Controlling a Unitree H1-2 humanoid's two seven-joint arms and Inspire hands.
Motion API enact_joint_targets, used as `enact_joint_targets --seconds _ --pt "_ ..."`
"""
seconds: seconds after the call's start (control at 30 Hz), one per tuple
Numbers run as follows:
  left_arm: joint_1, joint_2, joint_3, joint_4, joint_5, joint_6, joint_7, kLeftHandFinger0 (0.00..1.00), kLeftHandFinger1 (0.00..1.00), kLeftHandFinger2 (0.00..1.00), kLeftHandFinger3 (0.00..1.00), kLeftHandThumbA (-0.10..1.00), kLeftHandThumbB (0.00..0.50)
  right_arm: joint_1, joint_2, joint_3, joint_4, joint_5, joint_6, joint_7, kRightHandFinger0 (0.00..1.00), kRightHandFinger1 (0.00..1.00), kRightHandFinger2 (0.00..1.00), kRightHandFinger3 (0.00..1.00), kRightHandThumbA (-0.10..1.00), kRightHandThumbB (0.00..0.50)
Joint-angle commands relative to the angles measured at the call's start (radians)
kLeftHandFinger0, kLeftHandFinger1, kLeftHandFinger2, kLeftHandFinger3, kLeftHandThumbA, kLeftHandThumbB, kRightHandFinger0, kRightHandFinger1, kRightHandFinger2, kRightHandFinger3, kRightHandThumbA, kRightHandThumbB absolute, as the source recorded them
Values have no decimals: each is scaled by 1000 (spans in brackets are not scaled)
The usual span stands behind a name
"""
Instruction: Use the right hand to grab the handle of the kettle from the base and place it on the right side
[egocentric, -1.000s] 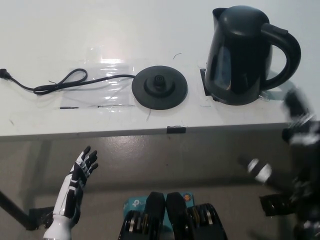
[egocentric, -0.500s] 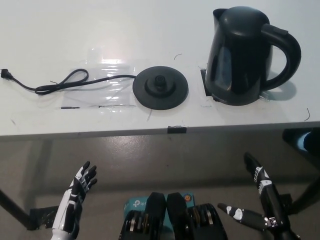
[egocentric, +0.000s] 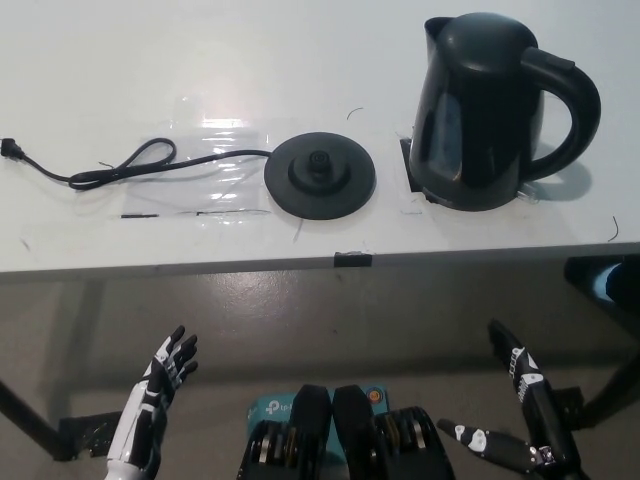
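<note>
One kettle (egocentric: 490, 105), one base (egocentric: 320, 175), one cord (egocentric: 120, 168) on the white table (egocentric: 200, 60); the kettle is glossy black, upright, handle at 3 o'clock, standing off the base at its 3 o'clock; left hand (egocentric: 165, 375) and right hand (egocentric: 520, 400) hang low, fingers spread, empty.

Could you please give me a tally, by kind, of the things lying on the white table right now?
Kettles: 1, the black kettle standing upright to the right of the base
Kettle bases: 1, the round black base
Power cords: 1, the black cord running left from the base
Total: 3
</note>
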Motion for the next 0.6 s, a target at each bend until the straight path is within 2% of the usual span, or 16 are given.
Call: enact_joint_targets --seconds 0.0,0.13,0.37,0.57 --pt "-9 16 0 -9 14 -31 -8 1000 1000 1000 1000 1000 500 -18 -4 -8 -3 -6 -53 3 1000 1000 1000 1000 1000 382" --pt "-11 17 3 -9 11 -26 -9 1000 1000 1000 1000 1000 500 -29 -3 -9 3 -12 -53 1 1000 1000 1000 1000 1000 367" --pt "-16 15 6 -12 -1 -17 -13 1000 1000 1000 1000 1000 500 -32 2 -15 -7 -17 -53 4 1000 1000 1000 1000 1000 380" --pt "-17 15 7 -19 17 -10 -1 1000 1000 1000 1000 1000 500 -35 -1 -16 -12 -27 -53 1 1000 1000 1000 1000 1000 345"
